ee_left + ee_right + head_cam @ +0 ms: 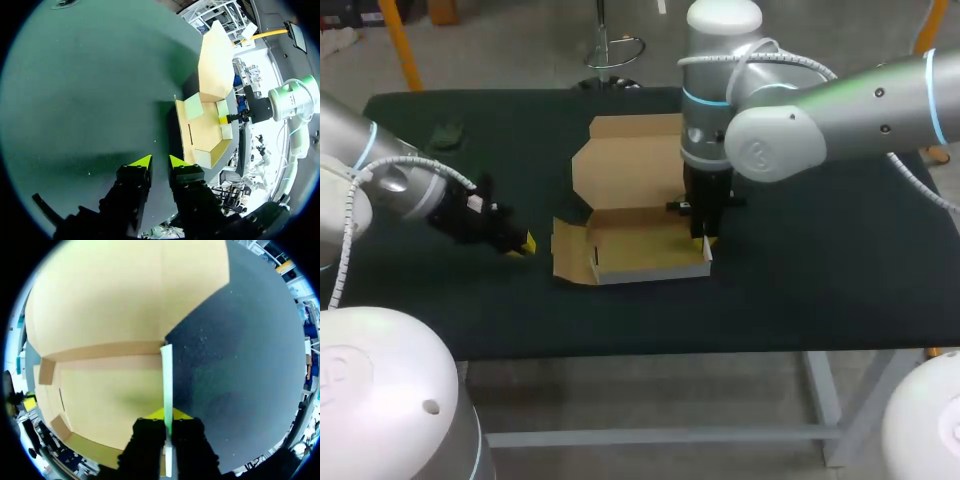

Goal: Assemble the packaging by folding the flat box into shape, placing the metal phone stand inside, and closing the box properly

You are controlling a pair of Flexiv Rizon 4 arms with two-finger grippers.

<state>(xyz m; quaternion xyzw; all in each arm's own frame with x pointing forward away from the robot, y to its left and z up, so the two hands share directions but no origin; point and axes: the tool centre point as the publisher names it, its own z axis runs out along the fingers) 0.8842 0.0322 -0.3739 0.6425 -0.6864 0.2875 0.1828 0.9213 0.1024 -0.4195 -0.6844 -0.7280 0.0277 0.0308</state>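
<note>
Right hand (706,242) pinches a side wall of the open box (640,245); left hand (159,161) narrowly parted.

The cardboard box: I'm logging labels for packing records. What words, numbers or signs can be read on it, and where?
None: the cardboard box shows plain, unprinted panels in all three views.
The right gripper, shut on its side wall, hides only a small strip.

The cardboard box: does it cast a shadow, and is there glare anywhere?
Left wrist view: the box darkens the table beside it, and the right arm glares white. Right wrist view: a dim patch on the box floor ahead of the right gripper.
</note>
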